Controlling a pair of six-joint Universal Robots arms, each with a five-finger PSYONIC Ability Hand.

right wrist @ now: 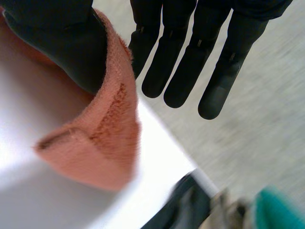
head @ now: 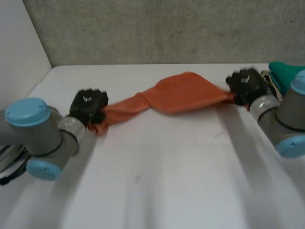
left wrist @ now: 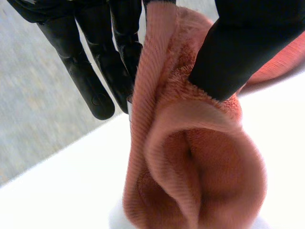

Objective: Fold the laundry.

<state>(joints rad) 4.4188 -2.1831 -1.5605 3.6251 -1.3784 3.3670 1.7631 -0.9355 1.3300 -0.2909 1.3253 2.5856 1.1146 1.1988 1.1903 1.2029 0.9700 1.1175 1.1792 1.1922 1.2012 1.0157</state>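
Orange terry towel (head: 176,95) with a ribbed hem. Drawn out long between the two hands, bunched and twisted, not flat. Narrow toward the left hand (head: 88,107), fuller toward the right hand (head: 246,85). Gathered end pinched between left thumb and fingers, folds hanging below the fingertips. Opposite corner pinched under the right thumb.

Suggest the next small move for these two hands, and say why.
Probably ease the left hand outward to pull the towel straight. It and the right hand each pinch one end; the cloth is bunched narrow near the left and twisted in the middle over the table, so it is not flat enough to fold.
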